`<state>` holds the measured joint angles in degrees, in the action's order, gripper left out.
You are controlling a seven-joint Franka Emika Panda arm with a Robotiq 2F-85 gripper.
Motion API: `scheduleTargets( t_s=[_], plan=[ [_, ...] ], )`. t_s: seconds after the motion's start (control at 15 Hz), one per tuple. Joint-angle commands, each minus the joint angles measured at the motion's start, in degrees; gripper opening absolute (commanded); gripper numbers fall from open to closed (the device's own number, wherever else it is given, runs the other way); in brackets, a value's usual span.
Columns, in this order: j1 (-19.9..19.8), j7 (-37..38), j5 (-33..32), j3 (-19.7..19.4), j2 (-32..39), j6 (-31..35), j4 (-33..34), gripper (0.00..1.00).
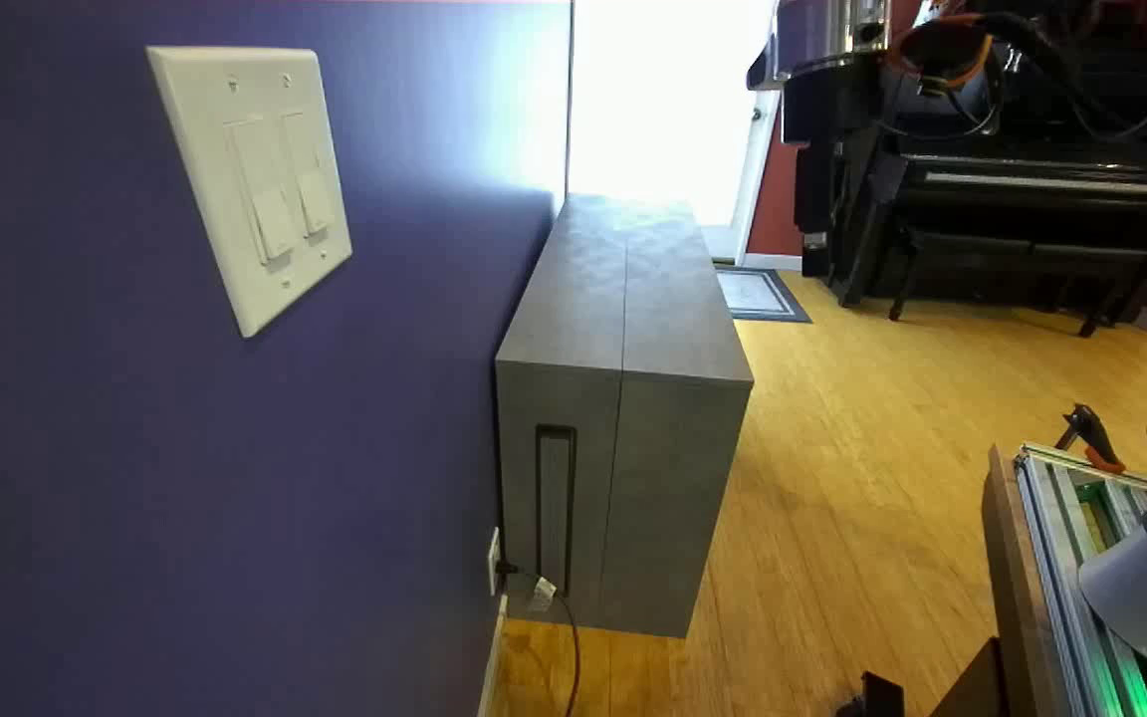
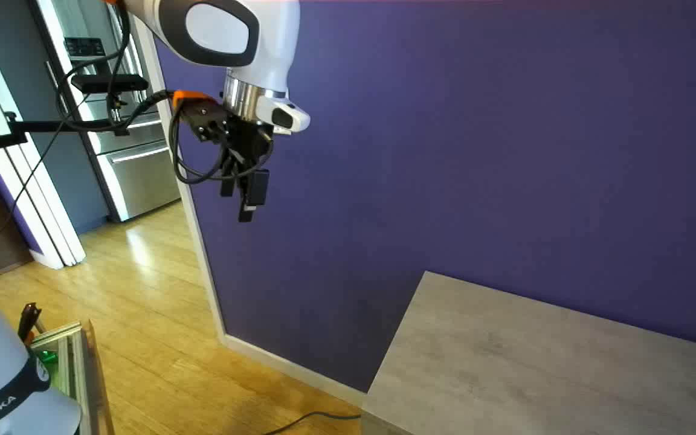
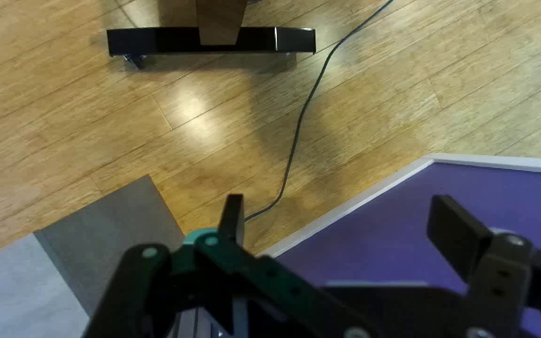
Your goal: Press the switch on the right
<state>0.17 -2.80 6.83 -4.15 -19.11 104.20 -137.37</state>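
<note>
Jaws, one pair. Nearest the wrist camera; black, spread well apart, nothing between them. In both exterior views they hang tips downward; we see them touch nothing.

Right-hand switch (image 1: pixel 309 184), one. Cream rocker paddle, upper left of an exterior view, well apart from the jaws. Its lower half seems to stand proud; we judge that a push on the upper half could leave it unmoved.

Left-hand paddle (image 1: pixel 261 189), one. Identical, just beside the switch. Chief hazard, by our reckoning: spread jaws could catch both paddles at once, or a small sideways error could press this one alone. We would bring the jaws together first.

Wall plate (image 1: pixel 205 154), one. Cream, double, around both paddles. With the jaws aimed down, we expect a scrape or knock here unless they are turned to face it.

Purple wall (image 2: pixel 457 151), one. Broad and plain in an exterior view, the plate not seen there; depth is hard for us to read, and a misjudged approach could press too hard.

Grey cabinet (image 1: pixel 633 418), one. Alongside the wall, beyond the plate; a low swing of the arm (image 2: pixel 272 42) could strike its top.

Cable loops (image 2: pixel 197 179), several. Black, slung beside the jaws; we note they could snag on the cabinet's edge.

Floor cord (image 3: pixel 295 141), one. Dark, low; slight risk, we think.
</note>
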Motion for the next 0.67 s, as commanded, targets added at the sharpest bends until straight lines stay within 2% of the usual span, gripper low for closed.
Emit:
scheduleTargets(
  t_s=[0.0, 0.4, 0.6],
  plan=[
    [-0.62, -0.16, 0.15, 0.56, 0.04, -0.10, 0.07, 1.00],
    [-0.62, -0.16, 0.15, 0.56, 0.04, -0.10, 0.07, 1.00],
    [2.60, -1.23, 10.50, 1.31, 0.44, 0.90, 2.25, 1.00]
  ],
)
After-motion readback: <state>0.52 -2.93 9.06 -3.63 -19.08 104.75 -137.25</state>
